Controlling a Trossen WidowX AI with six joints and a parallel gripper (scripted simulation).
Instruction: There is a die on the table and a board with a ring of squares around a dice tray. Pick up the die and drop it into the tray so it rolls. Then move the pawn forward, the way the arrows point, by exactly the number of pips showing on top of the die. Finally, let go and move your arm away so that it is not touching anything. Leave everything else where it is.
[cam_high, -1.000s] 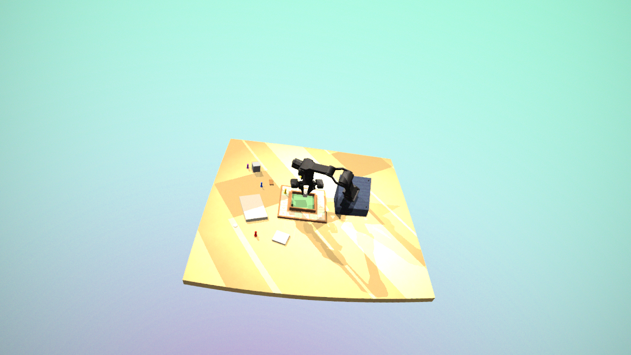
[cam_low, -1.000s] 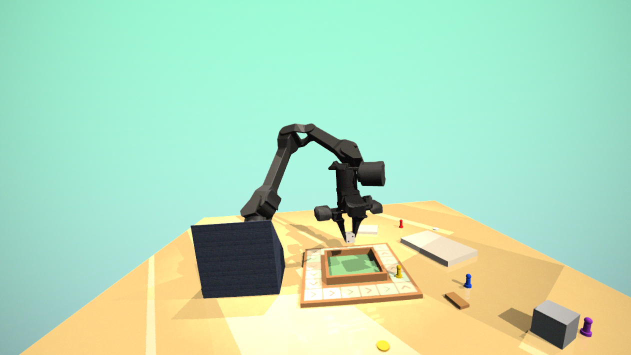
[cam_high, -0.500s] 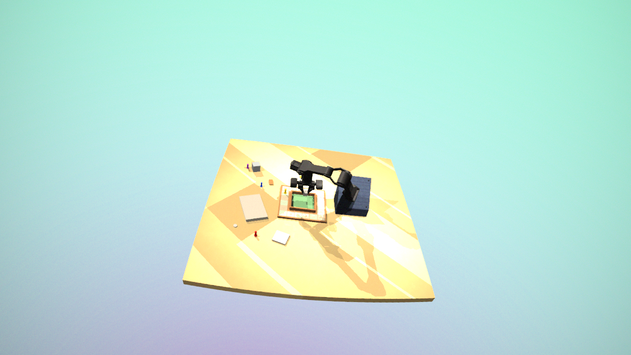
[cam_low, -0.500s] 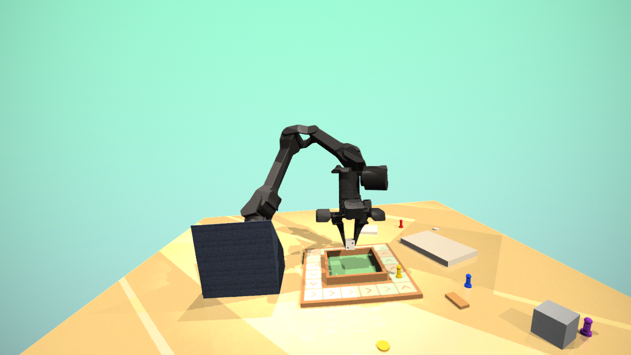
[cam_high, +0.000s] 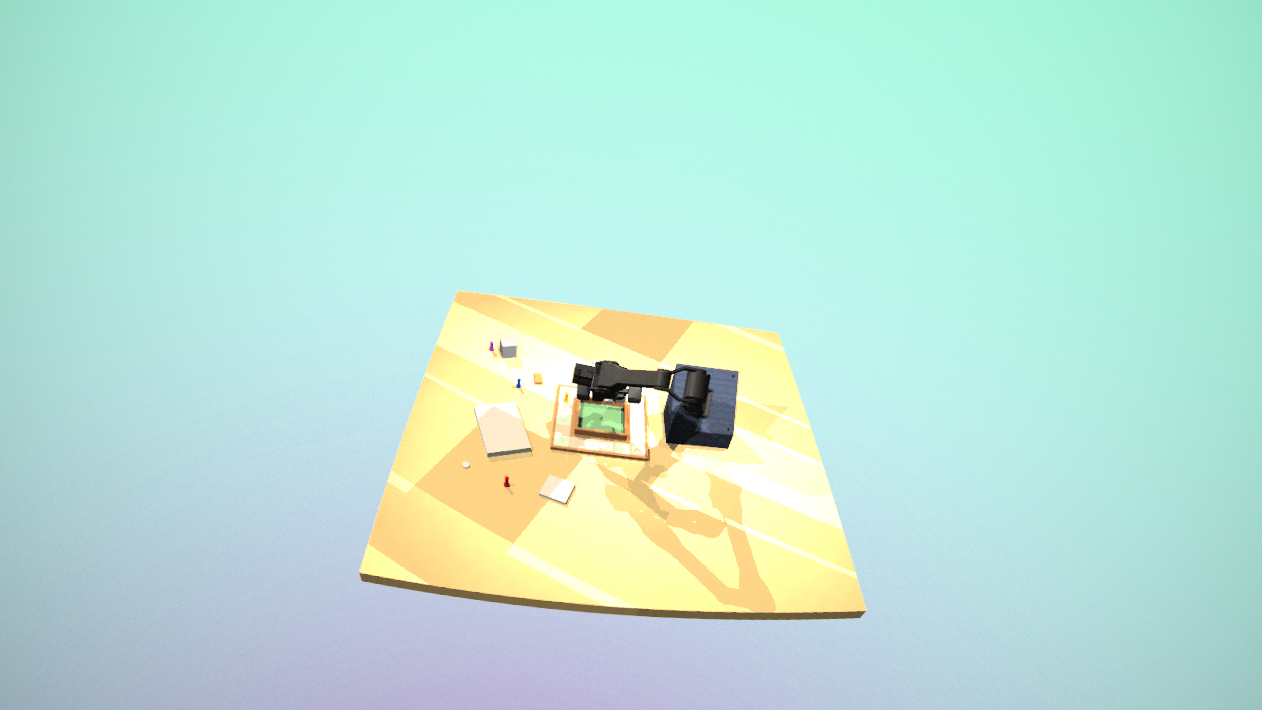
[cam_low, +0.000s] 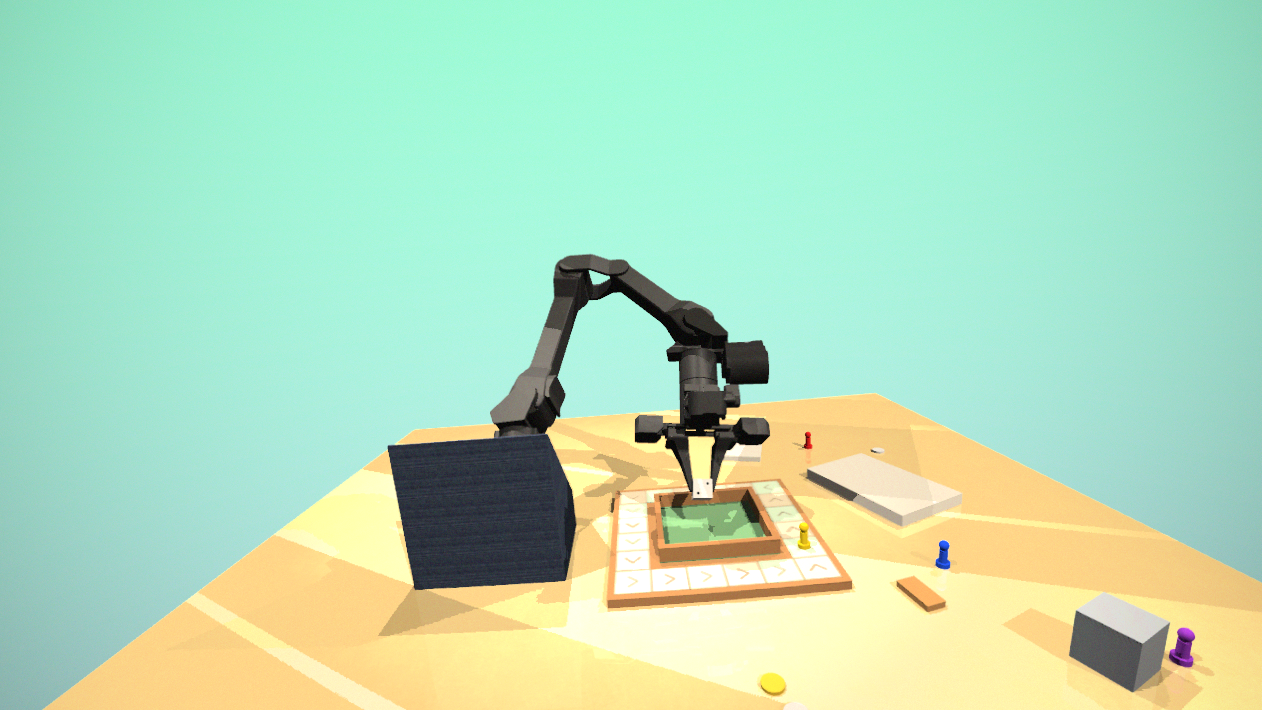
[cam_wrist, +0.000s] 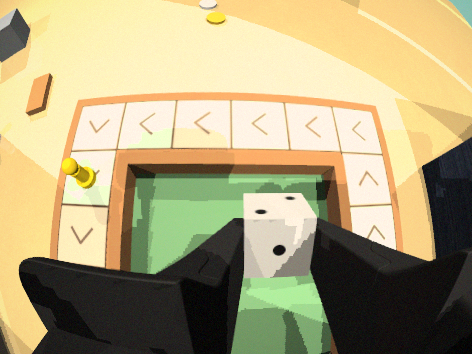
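Observation:
My gripper (cam_low: 702, 488) (cam_wrist: 274, 228) is shut on the white die (cam_low: 702, 489) (cam_wrist: 279, 235) and holds it above the dice tray. In the wrist view the die shows two pips on one face and one pip on another. The tray (cam_high: 628, 422) (cam_low: 719, 550) (cam_wrist: 225, 158) has brown walls and a green floor. It sits in the middle of the board (cam_high: 600, 455) (cam_low: 728, 595) (cam_wrist: 226, 96), whose ring of white squares bears arrows. The yellow pawn (cam_high: 566, 398) (cam_low: 803, 536) (cam_wrist: 79, 172) stands upright on the square just past the corner, where the arrow is partly hidden.
A blue pawn (cam_high: 518, 383) (cam_low: 943, 554), an orange block (cam_high: 537, 378) (cam_low: 920, 593) (cam_wrist: 39, 94), a grey box (cam_high: 508, 349) (cam_low: 1119, 640), a purple pawn (cam_low: 1183, 646), a red pawn (cam_high: 506, 482) (cam_low: 807, 439), a large pale slab (cam_high: 503, 429) (cam_low: 882, 487) and a yellow disc (cam_low: 773, 682) (cam_wrist: 216, 18) lie around the board.

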